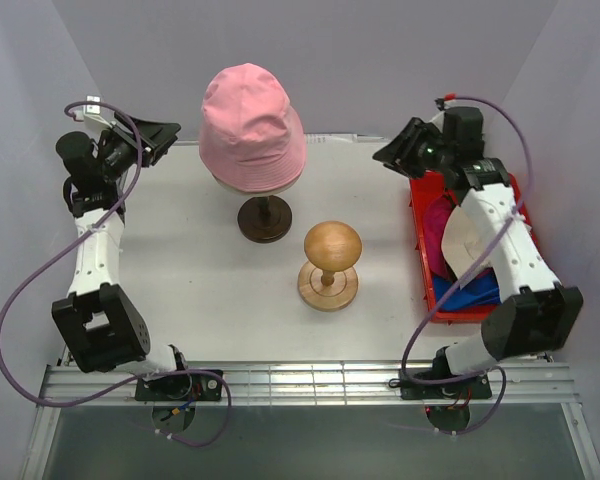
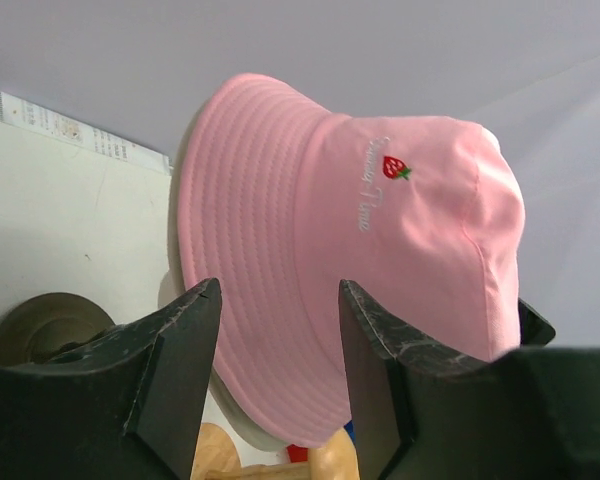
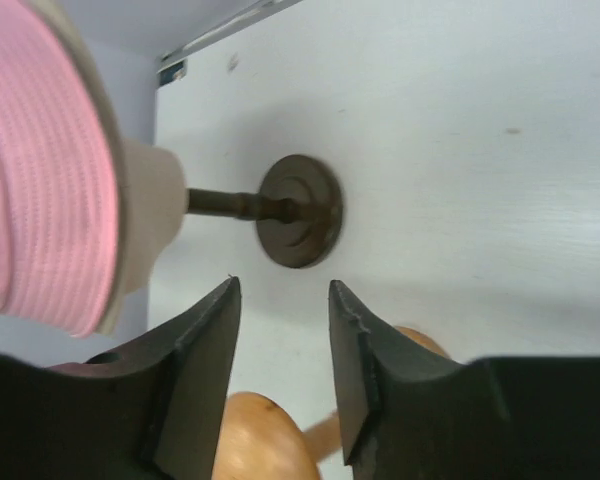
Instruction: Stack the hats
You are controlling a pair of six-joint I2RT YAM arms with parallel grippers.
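Note:
A light pink bucket hat (image 1: 250,125) sits on a pale head form on a dark stand (image 1: 264,218) at the back middle of the table. It fills the left wrist view (image 2: 360,240) and shows at the left of the right wrist view (image 3: 40,170). A magenta cap (image 1: 438,222), a beige bucket hat (image 1: 470,240) and a blue cap (image 1: 472,291) lie in a red bin (image 1: 420,250), partly hidden by my right arm. My left gripper (image 1: 165,135) (image 2: 278,290) is open and empty, left of the pink hat. My right gripper (image 1: 395,152) (image 3: 283,285) is open and empty, right of it.
A light brown wooden stand with a round top (image 1: 330,260) stands in the middle of the table, just right of the dark stand's base (image 3: 300,210). The pale head form (image 3: 145,215) shows under the pink brim. Walls close in the back and sides.

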